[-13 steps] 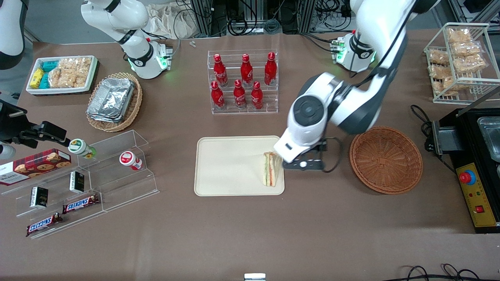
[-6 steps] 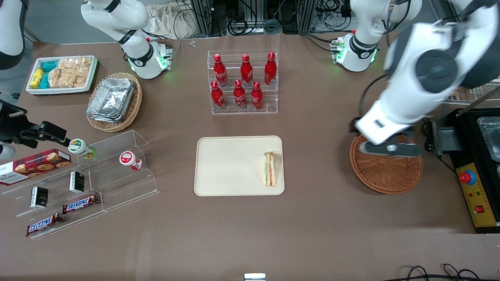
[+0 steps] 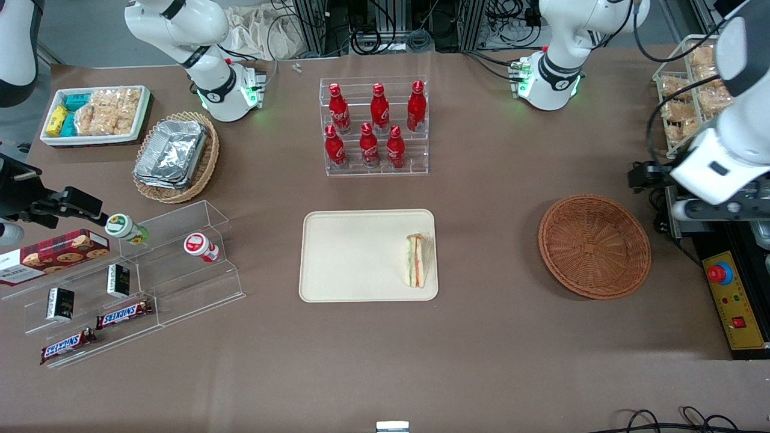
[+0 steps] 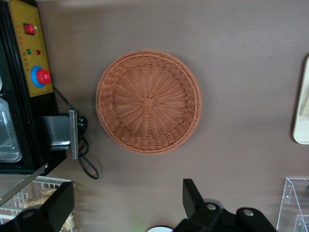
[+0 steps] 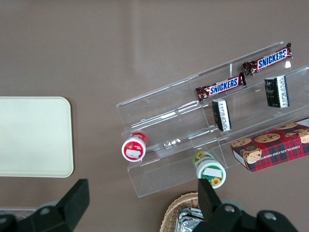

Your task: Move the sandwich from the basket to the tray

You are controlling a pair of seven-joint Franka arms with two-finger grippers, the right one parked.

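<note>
the small triangular sandwich wedge of pale bread (image 3: 415, 260) lies on the flat cream-beige rectangular plastic tray with rounded corners (image 3: 355, 255), at the tray's end toward the working arm, close against the low rim there. it rests with its cut side showing: thin stripes of orange-red and green filling run lengthwise between two pale bread layers, one point directed at the red bottles and the broader base nearer the front camera. nothing touches it.

the round, shallow, reddish-brown woven wicker basket (image 3: 594, 246) sits on the brown table (image 3: 481, 337) well apart from the tray, toward the working arm's end. its weave radiates from a small square knot at the centre, and it holds nothing. in the wrist view the same basket (image 4: 147, 101) is seen from above, with an edge of the tray (image 4: 303, 111) just showing.

the left arm's gripper (image 3: 713, 208) hangs high at the working arm's end of the table, above the black machine with the yellow control panel and red button (image 3: 731, 300), clear of the basket. in the wrist view the gripper (image 4: 126, 205) has its two dark fingers (image 4: 193, 199) spread wide apart with only table between them, gripping nothing.

farther from the front camera than the tray, six red bottles (image 3: 373, 123) stand in a clear acrylic rack.
</note>
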